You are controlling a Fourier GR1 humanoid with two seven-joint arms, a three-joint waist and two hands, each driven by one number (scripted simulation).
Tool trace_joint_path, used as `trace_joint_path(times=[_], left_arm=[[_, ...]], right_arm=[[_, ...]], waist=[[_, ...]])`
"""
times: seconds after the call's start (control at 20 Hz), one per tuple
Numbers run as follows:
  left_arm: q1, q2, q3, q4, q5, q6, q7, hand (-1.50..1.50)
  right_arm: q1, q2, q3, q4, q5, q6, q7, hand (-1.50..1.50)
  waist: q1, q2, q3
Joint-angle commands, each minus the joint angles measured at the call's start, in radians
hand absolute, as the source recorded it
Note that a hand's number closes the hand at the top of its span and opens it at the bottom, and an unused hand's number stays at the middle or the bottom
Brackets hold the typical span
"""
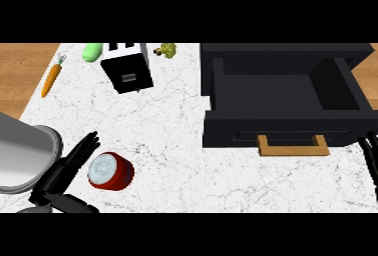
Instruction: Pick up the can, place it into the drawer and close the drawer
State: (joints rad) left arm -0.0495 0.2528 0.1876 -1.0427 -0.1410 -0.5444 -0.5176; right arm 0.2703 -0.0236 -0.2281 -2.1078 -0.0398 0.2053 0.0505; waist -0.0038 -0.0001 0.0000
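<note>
Step in hand: reaching for the can, not gripped yet. Left hand (65, 172) at lower left, fingers straight and spread, just beside the red can (111, 170), which stands on the counter (177, 130). Right hand (369, 155) barely shows at the right edge, can't tell its fingers. Drawer (284, 90) at upper right is open, wooden handle (292, 145) facing down-frame. Next: curl fingers round the can, lift, carry right to the drawer.

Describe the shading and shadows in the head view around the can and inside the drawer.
Head view: the can casts no visible shadow on the evenly lit counter; the drawer interior is dark grey, with its right inner wall nearly black; the left hand shows no glare.
</note>
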Motion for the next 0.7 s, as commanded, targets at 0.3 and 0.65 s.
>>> trace_joint_path(times=[0.3,0.65], left_arm=[[-0.123,-0.017,-0.007,0.158,-0.023,0.050,-0.062,-1.50],[-0.111,-0.039,-0.040,0.194,-0.050,0.084,-0.102,-1.50]], right_arm=[[0.000,0.010,-0.005,-0.004,-0.013,0.012,-0.019,-1.50],[0.054,-0.001,-0.030,-0.037,-0.041,0.036,0.000,-1.50]], waist=[[-0.002,0.000,0.000],[-0.002,0.000,0.000]])
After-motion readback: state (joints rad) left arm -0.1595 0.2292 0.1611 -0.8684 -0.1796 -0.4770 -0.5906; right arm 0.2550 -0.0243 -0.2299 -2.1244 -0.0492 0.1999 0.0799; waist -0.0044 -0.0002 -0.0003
